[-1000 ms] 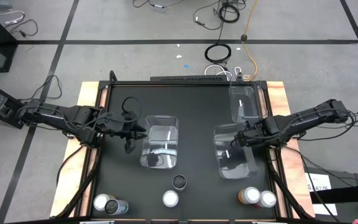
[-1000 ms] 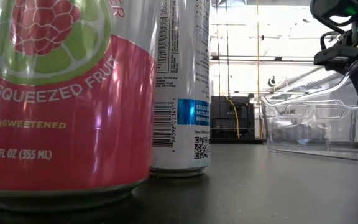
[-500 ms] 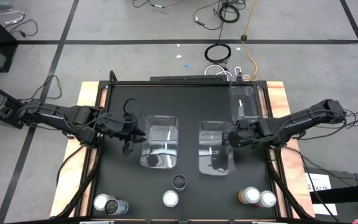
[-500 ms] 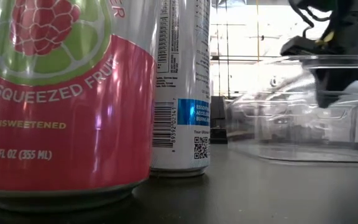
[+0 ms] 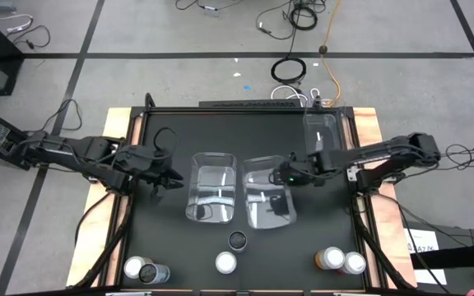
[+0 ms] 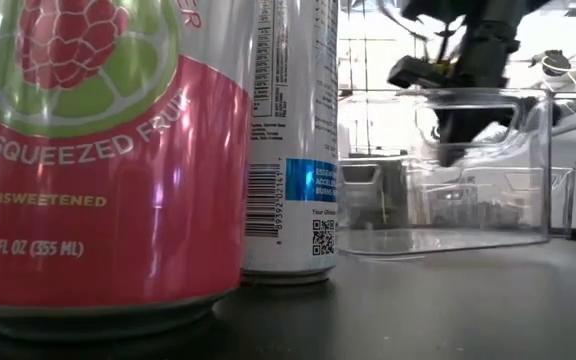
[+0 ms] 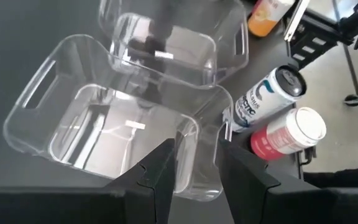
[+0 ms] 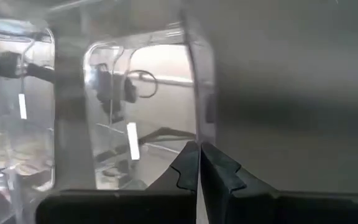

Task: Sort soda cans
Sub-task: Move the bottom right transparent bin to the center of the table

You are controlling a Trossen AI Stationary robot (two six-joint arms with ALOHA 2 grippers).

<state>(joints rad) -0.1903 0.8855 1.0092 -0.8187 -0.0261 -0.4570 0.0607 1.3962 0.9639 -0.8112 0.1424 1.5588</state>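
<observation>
Six cans stand upright along the table's near edge. A pink can and a dark-topped can stand at the left. Another dark-topped can and a silver-topped can stand in the middle. An orange can and a silver-topped can stand at the right. My right gripper is shut on a clear bin. That bin sits beside a second clear bin. My left gripper is open, just left of the second bin and apart from it. My right gripper holds the clear bin by its right side wall, which is pinched with one finger inside the bin and one outside. The fingers reach in from the table's right, slanting down over the rim. The bin stands upright with its bottom on the table.
A third clear bin sits at the table's far right corner. The pink can and a white-and-blue can stand right in front of the low camera. Wooden boards edge the black table on both sides.
My right gripper has moved toward the table's left, taking the clear bin with it. That bin now stands next to the second bin. My left gripper has drawn back a little toward the table's left edge.
</observation>
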